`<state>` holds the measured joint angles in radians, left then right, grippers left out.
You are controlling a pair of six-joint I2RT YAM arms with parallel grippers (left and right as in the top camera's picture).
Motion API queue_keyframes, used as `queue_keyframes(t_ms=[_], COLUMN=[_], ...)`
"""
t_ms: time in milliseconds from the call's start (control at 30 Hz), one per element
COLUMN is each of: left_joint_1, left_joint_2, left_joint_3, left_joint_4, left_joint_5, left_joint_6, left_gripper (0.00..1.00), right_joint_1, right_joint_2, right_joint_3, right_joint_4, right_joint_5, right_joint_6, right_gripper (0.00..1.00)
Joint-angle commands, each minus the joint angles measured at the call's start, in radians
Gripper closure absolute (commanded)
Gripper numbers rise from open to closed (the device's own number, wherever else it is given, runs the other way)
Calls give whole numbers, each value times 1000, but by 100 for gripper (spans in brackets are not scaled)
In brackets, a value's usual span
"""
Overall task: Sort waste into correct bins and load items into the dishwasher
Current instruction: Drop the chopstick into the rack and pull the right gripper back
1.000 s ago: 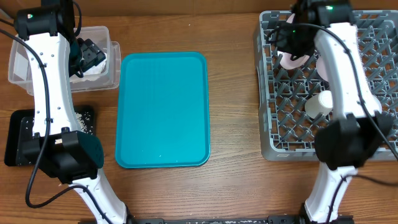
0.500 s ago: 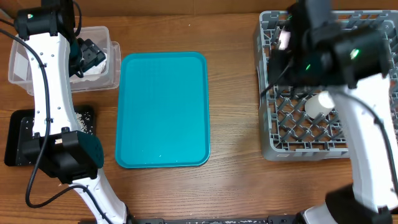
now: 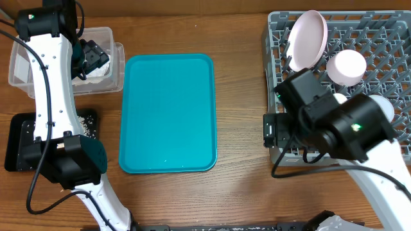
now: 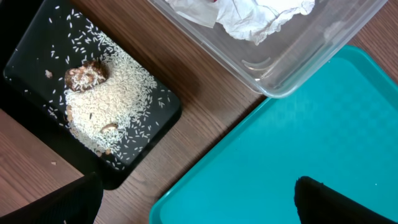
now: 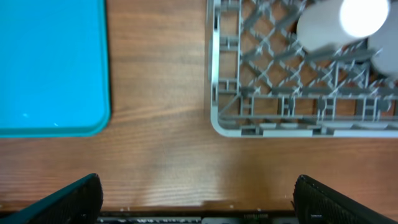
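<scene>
Plate (image 3: 306, 38) tilted in d/w rack (image 3: 379, 45).

bright, even light from above, with faint soft shadows beside the teal tray (image 3: 168, 112) on the wooden counter (image 3: 241, 96). overhead view sharp, but the right arm (image 3: 340, 125), near the lens, blurs. right wrist view soft, its white cup (image 5: 329, 25) glaring. left wrist view crisp, dark fingers (image 4: 323, 208) unfocused.
</scene>
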<state>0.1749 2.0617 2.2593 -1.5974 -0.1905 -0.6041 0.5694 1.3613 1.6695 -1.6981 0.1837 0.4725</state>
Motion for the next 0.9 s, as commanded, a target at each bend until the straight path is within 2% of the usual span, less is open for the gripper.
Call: queue_keyframes(t_ms=[0,567,867], left_joint_1=[1,1,1], left_joint_2=[-9,-9,-9], left_joint_3=[1,1,1], left_joint_4=[2,2,2], left_joint_5=[5,5,5], left_joint_6=[-9,-9,-9], left_gripper=[0,0,0], right_joint_1=[-3,-2,-2], right_joint_2=[6,25,-2], right_joint_3=[-31,-32,-34], right_joint_4=[5,33,266], right_joint_5=[-43,-118,-134], right_joint_6=[19,18,-130], right_gripper=[0,0,0])
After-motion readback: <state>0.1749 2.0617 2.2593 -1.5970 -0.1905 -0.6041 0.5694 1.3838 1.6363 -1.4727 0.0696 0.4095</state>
